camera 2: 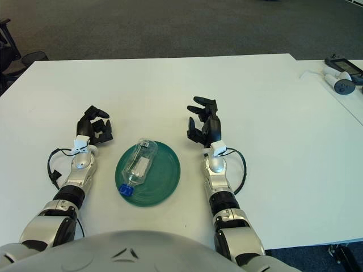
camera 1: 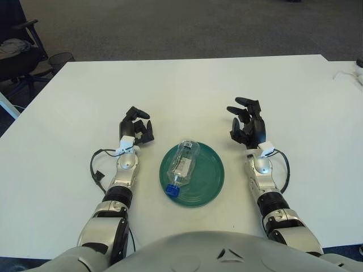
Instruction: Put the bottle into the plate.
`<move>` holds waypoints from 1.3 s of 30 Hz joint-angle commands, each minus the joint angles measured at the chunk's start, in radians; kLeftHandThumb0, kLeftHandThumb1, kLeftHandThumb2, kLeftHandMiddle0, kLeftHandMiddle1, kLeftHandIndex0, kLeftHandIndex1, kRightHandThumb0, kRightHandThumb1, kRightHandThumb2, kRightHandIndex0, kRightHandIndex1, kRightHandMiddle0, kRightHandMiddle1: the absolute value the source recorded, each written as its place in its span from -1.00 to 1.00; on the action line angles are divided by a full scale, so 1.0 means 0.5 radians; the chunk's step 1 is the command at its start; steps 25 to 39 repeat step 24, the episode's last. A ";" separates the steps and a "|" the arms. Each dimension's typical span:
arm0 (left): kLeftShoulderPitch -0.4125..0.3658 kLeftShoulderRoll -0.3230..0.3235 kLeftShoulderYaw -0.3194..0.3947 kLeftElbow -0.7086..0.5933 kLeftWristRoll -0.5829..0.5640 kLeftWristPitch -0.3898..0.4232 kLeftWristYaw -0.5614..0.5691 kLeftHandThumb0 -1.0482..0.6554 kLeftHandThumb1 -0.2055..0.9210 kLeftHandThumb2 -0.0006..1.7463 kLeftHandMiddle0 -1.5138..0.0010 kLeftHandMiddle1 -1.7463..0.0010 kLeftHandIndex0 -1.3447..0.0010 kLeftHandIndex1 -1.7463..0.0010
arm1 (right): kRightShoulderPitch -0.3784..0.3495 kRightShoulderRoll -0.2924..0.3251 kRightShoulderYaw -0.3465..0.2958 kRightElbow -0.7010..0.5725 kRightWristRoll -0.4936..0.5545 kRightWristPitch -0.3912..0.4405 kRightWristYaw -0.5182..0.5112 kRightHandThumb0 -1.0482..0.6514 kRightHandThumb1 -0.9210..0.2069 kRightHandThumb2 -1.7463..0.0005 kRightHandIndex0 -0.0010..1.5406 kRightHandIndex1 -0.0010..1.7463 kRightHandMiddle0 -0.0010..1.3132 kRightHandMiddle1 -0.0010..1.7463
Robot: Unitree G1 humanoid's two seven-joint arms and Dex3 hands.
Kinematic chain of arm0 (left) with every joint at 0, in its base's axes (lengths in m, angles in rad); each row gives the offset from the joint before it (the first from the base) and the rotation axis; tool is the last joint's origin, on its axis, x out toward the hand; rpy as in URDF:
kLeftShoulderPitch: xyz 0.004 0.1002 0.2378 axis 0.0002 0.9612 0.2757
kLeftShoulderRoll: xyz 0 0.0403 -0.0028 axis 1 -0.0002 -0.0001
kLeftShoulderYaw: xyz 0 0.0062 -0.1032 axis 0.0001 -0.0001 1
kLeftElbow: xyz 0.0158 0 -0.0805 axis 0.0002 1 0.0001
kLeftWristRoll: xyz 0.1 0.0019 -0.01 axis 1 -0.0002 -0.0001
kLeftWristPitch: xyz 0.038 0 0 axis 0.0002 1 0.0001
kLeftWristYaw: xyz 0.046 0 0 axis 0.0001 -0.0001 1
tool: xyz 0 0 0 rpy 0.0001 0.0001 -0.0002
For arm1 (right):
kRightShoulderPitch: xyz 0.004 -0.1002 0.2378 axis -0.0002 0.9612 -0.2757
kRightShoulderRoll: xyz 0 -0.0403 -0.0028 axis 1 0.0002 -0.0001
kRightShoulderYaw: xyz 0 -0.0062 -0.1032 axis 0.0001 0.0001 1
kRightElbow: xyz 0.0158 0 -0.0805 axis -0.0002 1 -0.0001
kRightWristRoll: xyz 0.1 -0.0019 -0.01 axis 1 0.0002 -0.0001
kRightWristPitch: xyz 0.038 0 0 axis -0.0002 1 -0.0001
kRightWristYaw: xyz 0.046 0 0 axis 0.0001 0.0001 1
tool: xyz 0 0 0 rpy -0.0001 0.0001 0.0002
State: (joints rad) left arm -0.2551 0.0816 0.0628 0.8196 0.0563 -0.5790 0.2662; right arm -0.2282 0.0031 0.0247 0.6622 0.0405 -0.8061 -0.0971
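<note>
**Bottle lies in the plate, both hands clear of it**

Nearest the robot, the green plate point(camera 1: 211, 180) sits on the white table point(camera 1: 187, 85), and the clear bottle point(camera 1: 184, 164) lies on its side inside it, blue cap point(camera 1: 172, 190) pointing toward the robot and its base reaching the plate's far rim. By the look of it, the task is done.

To either side, a little farther out, the hands flank the plate without touching it. The left hand point(camera 1: 136, 127) shows just left of the plate, fingers loosely curled and holding nothing. The right hand point(camera 1: 248, 123) shows to the right of the plate, fingers half-bent and apart, also empty.

The main risk I see is the bottle rolling: it is round, lies across a shallow dish, and its base is close to the rim, so a knock to the plate or table from either arm could send it out.

The bottle carries a pale label, but no writing on it can be read. Beyond the table's far-left corner stands a dark chair point(camera 1: 20, 51).
</note>
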 commanded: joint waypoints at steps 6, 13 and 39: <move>0.260 -0.056 -0.029 0.084 0.023 0.122 -0.049 -0.33 -0.10 0.52 -0.47 -1.00 0.08 -1.00 | 0.140 0.084 -0.020 0.068 -0.070 0.085 -0.035 0.06 -0.28 -0.43 -0.56 0.26 -1.00 0.59; 0.273 -0.039 -0.041 0.064 0.046 0.118 -0.047 -0.33 -0.10 0.52 -0.48 -1.00 0.08 -1.00 | 0.188 0.102 -0.011 0.057 -0.068 0.198 0.002 0.13 -0.24 -0.48 -0.58 0.25 -1.00 0.51; 0.299 -0.030 -0.052 0.015 0.049 0.142 -0.059 -0.33 -0.10 0.52 -0.49 -1.00 0.08 -1.00 | 0.252 0.099 -0.006 0.097 -0.098 0.320 0.035 0.18 -0.24 -0.45 -0.59 0.27 -1.00 0.49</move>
